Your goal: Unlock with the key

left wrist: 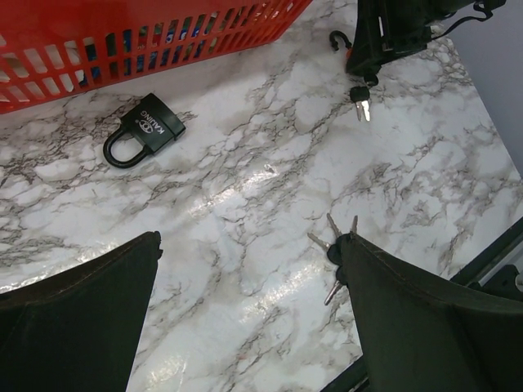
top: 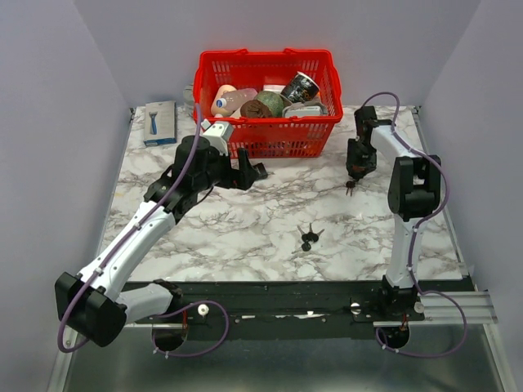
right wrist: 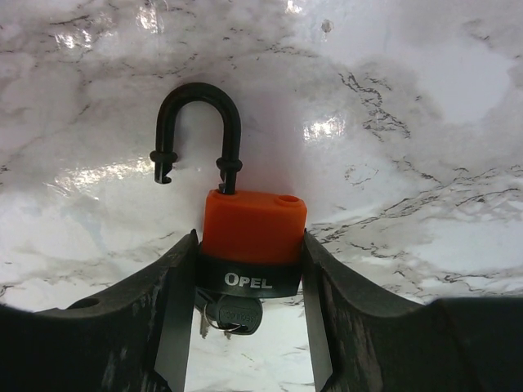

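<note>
My right gripper (right wrist: 249,242) is shut on an orange padlock (right wrist: 253,224) with a black band marked OPEL, held just above the marble table. Its black shackle (right wrist: 198,102) stands open: one leg is in the body, the other end is free. A key (right wrist: 234,314) sits in its underside with another hanging off the ring. In the top view this gripper (top: 354,169) is at the right, the key (top: 350,187) dangling below. My left gripper (left wrist: 245,245) is open and empty over the table, right of a black padlock (left wrist: 144,131) in the left wrist view. A loose bunch of keys (top: 309,237) lies mid-table.
A red basket (top: 265,139) full of groceries stands at the back centre, just behind my left gripper (top: 255,174). A flat box (top: 160,122) with a blue item lies at the back left. The bunch of keys (left wrist: 333,245) lies well below my left gripper, nearer the table's front edge.
</note>
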You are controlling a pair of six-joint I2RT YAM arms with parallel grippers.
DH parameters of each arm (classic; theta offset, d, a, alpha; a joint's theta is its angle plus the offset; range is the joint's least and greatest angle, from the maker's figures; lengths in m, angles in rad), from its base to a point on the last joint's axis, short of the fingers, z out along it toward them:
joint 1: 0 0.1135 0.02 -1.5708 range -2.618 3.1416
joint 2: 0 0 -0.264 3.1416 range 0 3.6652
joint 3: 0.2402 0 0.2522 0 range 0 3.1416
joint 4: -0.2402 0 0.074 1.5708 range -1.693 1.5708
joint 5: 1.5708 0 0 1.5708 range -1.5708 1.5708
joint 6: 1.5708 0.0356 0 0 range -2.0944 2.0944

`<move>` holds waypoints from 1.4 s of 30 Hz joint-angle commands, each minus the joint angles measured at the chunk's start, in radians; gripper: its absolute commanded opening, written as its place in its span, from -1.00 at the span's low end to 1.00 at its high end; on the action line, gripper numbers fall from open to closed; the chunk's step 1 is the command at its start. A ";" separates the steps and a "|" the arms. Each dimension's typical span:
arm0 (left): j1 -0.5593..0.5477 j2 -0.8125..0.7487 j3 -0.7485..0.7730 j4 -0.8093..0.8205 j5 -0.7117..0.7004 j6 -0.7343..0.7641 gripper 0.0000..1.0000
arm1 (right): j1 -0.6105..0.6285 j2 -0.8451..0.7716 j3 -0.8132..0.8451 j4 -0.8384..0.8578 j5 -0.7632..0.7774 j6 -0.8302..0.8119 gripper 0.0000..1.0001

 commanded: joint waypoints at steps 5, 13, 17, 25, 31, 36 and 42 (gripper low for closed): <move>-0.001 -0.053 -0.014 0.016 -0.021 0.037 0.98 | -0.006 0.053 0.090 -0.112 0.058 0.072 0.38; -0.017 -0.081 -0.018 0.025 -0.015 0.040 0.98 | -0.006 0.030 0.073 -0.124 0.081 0.115 1.00; 0.014 -0.082 -0.021 0.033 0.009 0.028 0.98 | -0.006 0.002 0.058 -0.109 0.072 0.089 1.00; 0.074 -0.067 -0.031 0.048 0.028 0.020 0.98 | -0.015 -0.093 0.007 -0.016 -0.020 0.087 1.00; 0.088 -0.058 -0.035 0.050 -0.011 0.036 0.98 | -0.018 -0.249 -0.117 0.101 -0.092 0.107 1.00; 0.089 -0.046 -0.041 0.054 -0.028 0.051 0.98 | -0.020 -0.367 -0.248 0.204 -0.210 0.142 0.98; 0.089 -0.029 -0.043 0.059 -0.044 0.068 0.98 | 0.012 -0.530 -0.424 0.328 -0.296 0.167 0.85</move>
